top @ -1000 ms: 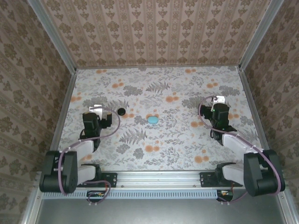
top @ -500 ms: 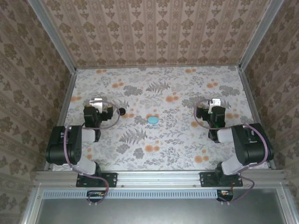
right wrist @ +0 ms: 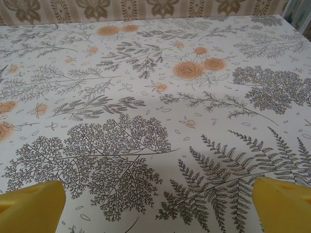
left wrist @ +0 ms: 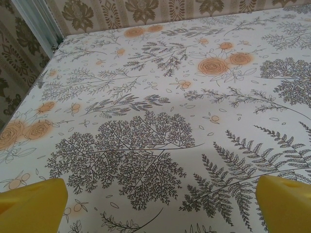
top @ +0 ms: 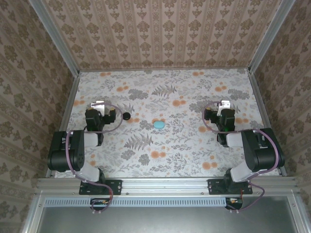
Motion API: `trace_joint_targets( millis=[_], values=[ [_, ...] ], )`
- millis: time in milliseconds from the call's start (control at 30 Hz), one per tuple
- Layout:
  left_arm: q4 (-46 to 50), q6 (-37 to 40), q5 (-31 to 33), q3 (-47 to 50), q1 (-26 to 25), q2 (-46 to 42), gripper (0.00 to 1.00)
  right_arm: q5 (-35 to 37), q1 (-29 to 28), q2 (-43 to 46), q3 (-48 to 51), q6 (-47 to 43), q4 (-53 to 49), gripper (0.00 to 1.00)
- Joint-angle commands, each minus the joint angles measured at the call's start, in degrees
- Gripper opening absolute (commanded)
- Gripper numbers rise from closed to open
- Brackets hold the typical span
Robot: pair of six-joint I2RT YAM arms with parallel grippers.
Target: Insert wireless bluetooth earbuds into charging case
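Observation:
A teal oval piece (top: 159,124), seemingly the charging case, lies shut near the table's middle. A smaller black round piece (top: 127,115) rests to its left. At this size I cannot tell whether either is an earbud, and no separate earbuds can be made out. My left gripper (top: 98,104) hovers left of the black piece, apart from it, and my right gripper (top: 226,104) is far right of the teal piece. In the left wrist view the left gripper (left wrist: 160,208) is open, its yellow fingertips (left wrist: 31,206) wide over bare cloth. The right gripper (right wrist: 158,206) is open the same way.
A floral cloth (top: 165,155) covers the table. Patterned walls with metal corner posts (top: 57,43) close in the left, back and right. A metal rail (top: 165,184) with both arm bases runs along the near edge.
Both arms have folded upright near their bases, and the left gripper has shifted a little toward the far wall. The teal and black pieces have not moved.

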State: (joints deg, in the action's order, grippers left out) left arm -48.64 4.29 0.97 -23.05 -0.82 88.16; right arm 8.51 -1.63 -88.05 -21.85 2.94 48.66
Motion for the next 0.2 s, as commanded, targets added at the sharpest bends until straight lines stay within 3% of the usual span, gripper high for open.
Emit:
trace_joint_targets(
  millis=[0, 167],
  values=[
    [0.13, -1.05, -0.97, -0.33, 0.03, -0.18, 1.0, -1.14, -0.21, -0.13, -1.63, -0.69, 0.55, 1.0],
    [0.13, -1.13, -0.97, -0.34, 0.03, -0.14, 1.0, -1.29, -0.11, 0.22, -1.21, -0.57, 1.06, 1.0]
  ],
)
